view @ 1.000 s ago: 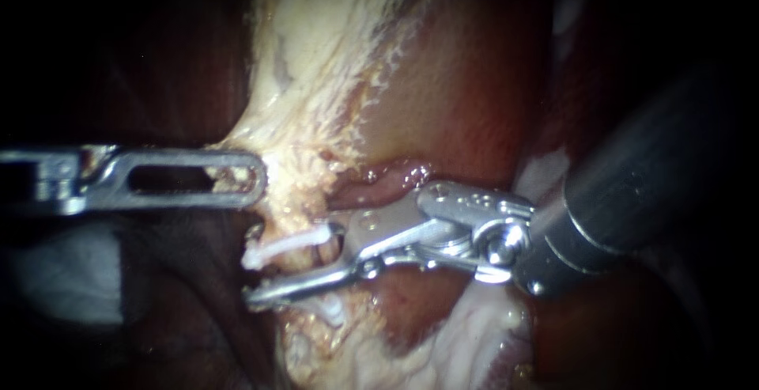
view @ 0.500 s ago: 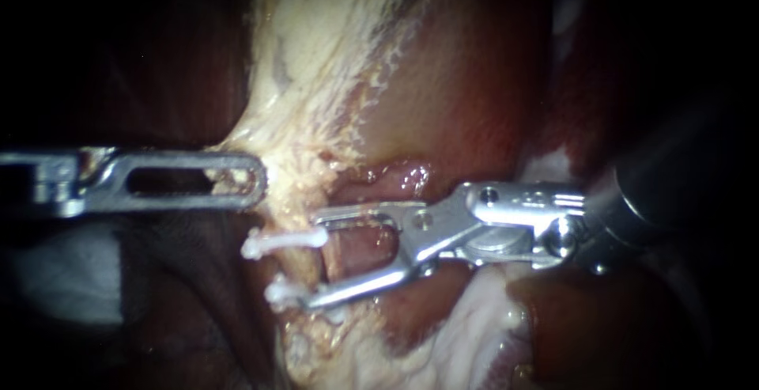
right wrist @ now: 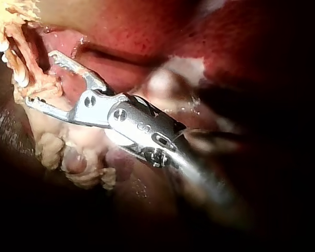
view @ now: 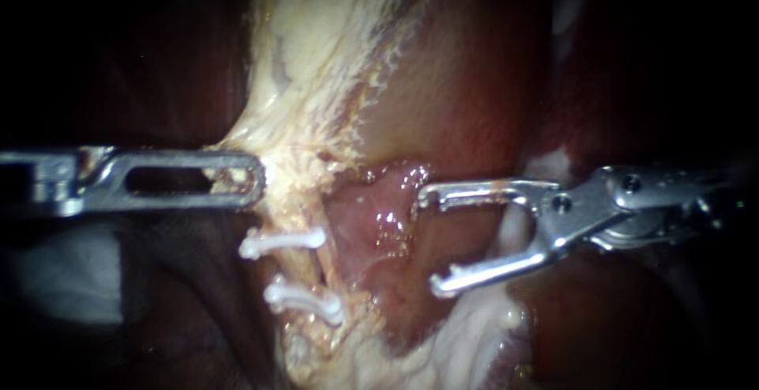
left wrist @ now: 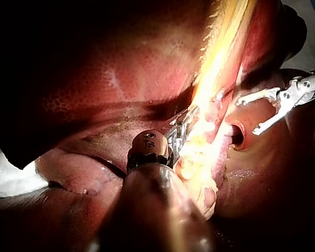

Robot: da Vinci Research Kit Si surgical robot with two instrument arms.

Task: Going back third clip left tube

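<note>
Endoscope view: our right instrument (view: pixel 431 240) gapes wide, its jaws holding nothing, tips hanging before pink tissue (view: pixel 379 220). Apart from them, an upper clip (view: pixel 283 240) and a lower clip (view: pixel 304 299), both white, cross the pale tube (view: pixel 307 270). Just above the upper clip, our left instrument (view: pixel 257 178) has its jaws clenched on pale fatty tissue (view: pixel 308 121).

Apart from a letter "S" on the right instrument (seen from its own wrist camera), no text, label, brand name, number or sign can be read in any of the views. The only other marks of that kind are a few tiny ones on the dark collar of the left instrument (left wrist: pixel 182 125) (seen from its own wrist camera), and they are too small to make out.
</note>
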